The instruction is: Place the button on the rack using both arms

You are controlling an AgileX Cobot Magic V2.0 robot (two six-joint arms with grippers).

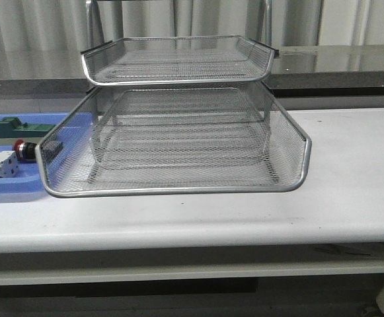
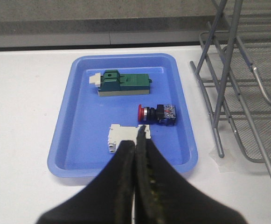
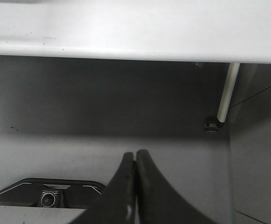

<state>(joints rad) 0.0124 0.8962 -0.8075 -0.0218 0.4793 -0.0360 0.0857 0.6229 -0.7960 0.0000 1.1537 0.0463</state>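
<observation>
Beyond our left black wedge-fingered gripper (image 2: 136, 140), its fingers pressed together and empty, we see the red-headed push-button (image 2: 157, 113) lying apart in the blue plastic tray (image 2: 74, 112).

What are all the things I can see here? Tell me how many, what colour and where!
button: one, red head with black-and-blue body, lying in the blue tray beside the white module
green block: one, green with a white end, in the blue tray at its far side
white module: one, white, in the blue tray nearest the left claw
blue tray: one, blue, on the table left of the rack
rack: one, silver wire mesh, stacked tiers, middle of the table
table: one, white, under everything
left claw: one, black, shut, above the blue tray's near edge
right claw: one, black, shut, out past the table's near edge, holding nothing
</observation>
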